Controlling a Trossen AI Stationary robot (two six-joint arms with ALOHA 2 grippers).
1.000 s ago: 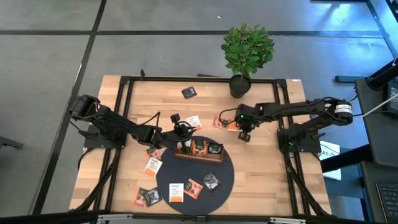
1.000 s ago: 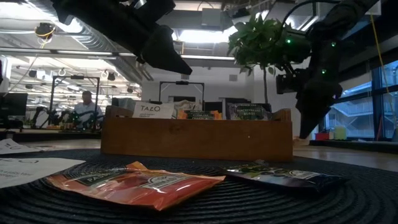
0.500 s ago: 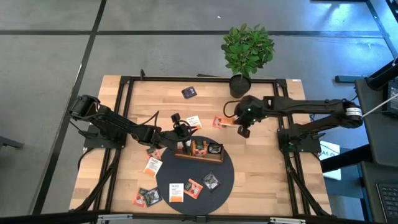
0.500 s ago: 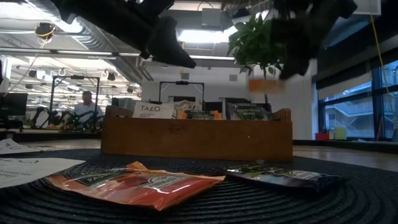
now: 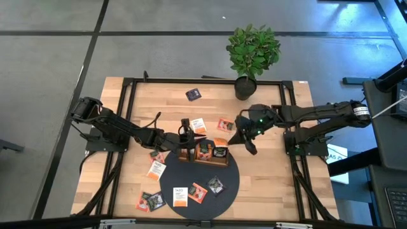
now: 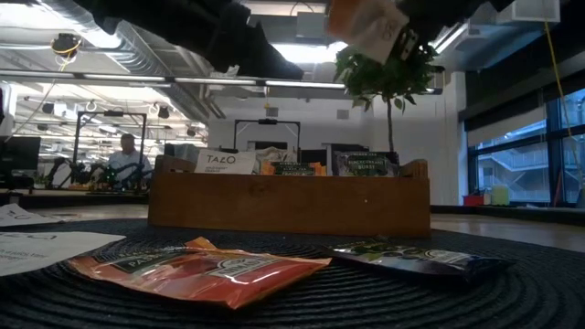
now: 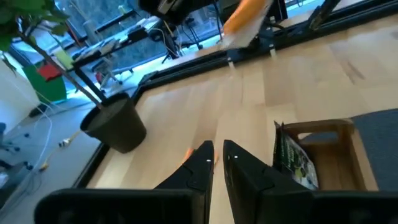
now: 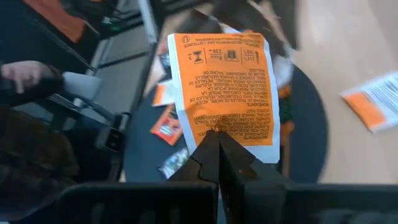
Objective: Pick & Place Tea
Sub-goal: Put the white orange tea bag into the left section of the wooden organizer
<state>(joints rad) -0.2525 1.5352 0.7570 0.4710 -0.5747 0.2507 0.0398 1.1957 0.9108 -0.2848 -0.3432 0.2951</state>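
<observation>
My right gripper hangs above the right end of the brown wooden tray, shut on an orange sachet. That sachet fills the right wrist view and shows high up in the low view. My left gripper hovers over the tray's left end, shut and holding nothing. Sachets stand upright in the tray. Others lie flat on the dark round mat and on the wood. My right gripper pinches the orange sachet by the middle of one short edge between its two fingers. The sachet is lifted clear above the tray and sticks out flat beyond the fingertips, its printed face toward the wrist camera.
A potted plant stands at the table's far edge. A dark sachet lies near it. A white-and-orange one lies just beyond the tray. More sachets lie at the mat's near-left. Black frame rails run along both table sides.
My right gripper has lifted one orange sachet off the wood to the right of the tray and carried it up and toward the tray's right end, turning as it went. The other sachet there has stayed where it was.
</observation>
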